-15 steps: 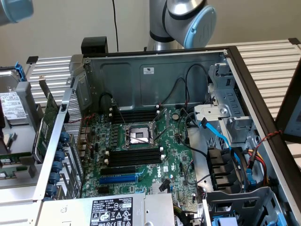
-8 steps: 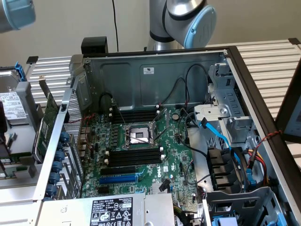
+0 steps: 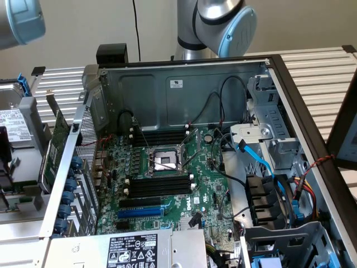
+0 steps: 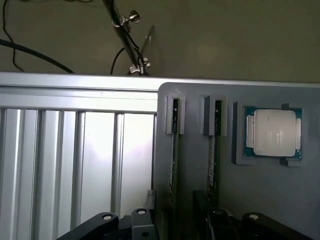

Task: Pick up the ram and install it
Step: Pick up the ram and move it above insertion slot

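Note:
Two ram sticks stand on edge in a grey holder (image 4: 200,200); the nearer one is the ram (image 4: 173,150), and a second stick (image 4: 215,150) sits in the neighbouring groove. My gripper (image 4: 177,227) hangs above the holder, open, with black fingers (image 4: 107,222) on either side of the first stick's line and nothing between them. In the exterior view the open computer case (image 3: 184,78) shows the motherboard with black memory slots (image 3: 159,184) beside the processor socket (image 3: 162,160).
A loose processor chip (image 4: 272,132) rests in the same holder. Ribbed metal table (image 4: 75,160) lies beside it. In the case there are a blue slot (image 3: 139,213), blue cables (image 3: 262,162) and a drive cage (image 3: 268,128). A green card (image 3: 54,148) stands outside the case.

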Tool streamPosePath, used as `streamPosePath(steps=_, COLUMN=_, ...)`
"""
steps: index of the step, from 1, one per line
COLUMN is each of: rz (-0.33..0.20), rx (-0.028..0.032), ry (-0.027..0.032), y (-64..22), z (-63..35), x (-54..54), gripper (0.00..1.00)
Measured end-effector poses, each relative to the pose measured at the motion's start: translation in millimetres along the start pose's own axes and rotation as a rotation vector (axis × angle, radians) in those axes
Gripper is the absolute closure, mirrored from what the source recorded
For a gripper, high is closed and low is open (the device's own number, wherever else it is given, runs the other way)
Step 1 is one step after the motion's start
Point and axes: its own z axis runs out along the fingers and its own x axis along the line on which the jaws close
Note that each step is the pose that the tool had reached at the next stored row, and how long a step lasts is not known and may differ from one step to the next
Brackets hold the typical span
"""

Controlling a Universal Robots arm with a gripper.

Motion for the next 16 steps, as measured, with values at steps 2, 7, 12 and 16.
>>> streamPosePath(steps=2, rz=0.000, rx=0.0001, ry=-0.0001, y=-0.3, z=2.0, x=-0.9, gripper=0.58)
streamPosePath(steps=7, rz=0.000, rx=-0.0001, ry=0.0000, y=-0.2, z=5.7, x=-2.7, gripper=0.58)
streamPosePath(steps=12, rz=0.000, rx=0.0000, ry=0.0000, y=2.0, z=8.5, x=-2.9, gripper=0.66)
streamPosePath(steps=16, rz=0.000, rx=-0.0002, ry=0.0003, y=3.3, z=9.2, x=-2.9, gripper=0.78)
